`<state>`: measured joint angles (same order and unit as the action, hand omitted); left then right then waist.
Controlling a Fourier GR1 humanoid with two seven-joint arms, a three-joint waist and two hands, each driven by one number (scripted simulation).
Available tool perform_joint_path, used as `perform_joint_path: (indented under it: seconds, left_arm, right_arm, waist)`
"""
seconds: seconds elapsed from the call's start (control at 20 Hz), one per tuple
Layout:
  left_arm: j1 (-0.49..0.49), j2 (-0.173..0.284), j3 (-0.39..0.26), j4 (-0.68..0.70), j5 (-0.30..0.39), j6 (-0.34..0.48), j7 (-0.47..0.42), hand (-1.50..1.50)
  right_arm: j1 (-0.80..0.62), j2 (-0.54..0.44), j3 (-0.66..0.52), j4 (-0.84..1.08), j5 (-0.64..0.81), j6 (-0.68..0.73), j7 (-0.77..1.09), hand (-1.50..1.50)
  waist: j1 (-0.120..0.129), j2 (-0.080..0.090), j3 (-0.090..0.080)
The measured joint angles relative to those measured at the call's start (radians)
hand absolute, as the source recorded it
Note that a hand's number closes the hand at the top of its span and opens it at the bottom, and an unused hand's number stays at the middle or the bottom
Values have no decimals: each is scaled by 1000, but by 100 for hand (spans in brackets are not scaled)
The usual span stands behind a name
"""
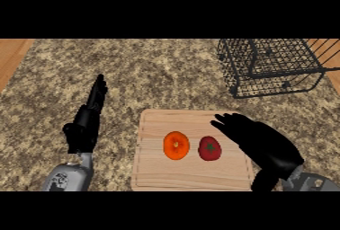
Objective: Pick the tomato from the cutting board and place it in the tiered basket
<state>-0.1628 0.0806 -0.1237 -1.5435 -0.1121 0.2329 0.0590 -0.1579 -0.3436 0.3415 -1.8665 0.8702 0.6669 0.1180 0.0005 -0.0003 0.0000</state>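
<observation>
A red tomato [210, 148] with a green stem spot lies on the wooden cutting board [179, 121], right of centre. My right hand [260, 140] hovers over the board's right side, just right of the tomato, fingers straight and spread toward the upper left, holding nothing. It is close to the tomato but I cannot tell if it touches it. The black wire tiered basket [272, 67] stands at the upper right of the counter. My left hand [87, 121] rests open left of the board, fingers pointing away.
An orange fruit [176, 145] lies on the board just left of the tomato. The speckled stone counter [153, 76] spreads between board and basket. Wooden edges show at the far left and far right.
</observation>
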Motion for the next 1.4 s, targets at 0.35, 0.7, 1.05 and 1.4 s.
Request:
perform_joint_path:
  seconds: [0.35, 0.7, 1.05, 1.4]
  left_arm:
    - [-1, -15, 12, -4, -15, -20, 0, 0]
    - [10, -20, 25, -26, -25, -40, 9, 0]
    - [2, -39, 37, -9, -35, -44, 0, 0]
    - [17, -35, 55, 2, -33, -67, -27, 0]
  right_arm:
    - [-10, 44, -15, 59, 39, 11, -39, -150]
    - [-3, 111, 25, 100, 108, 2, -22, -150]
    - [-23, 153, 23, 179, 157, -26, -43, -150]
    - [2, 179, 29, 245, 196, -93, -88, -150]
  waist:
    - [0, 0, 0]
    - [0, 0, 0]
    - [0, 0, 0]
    - [0, 0, 0]
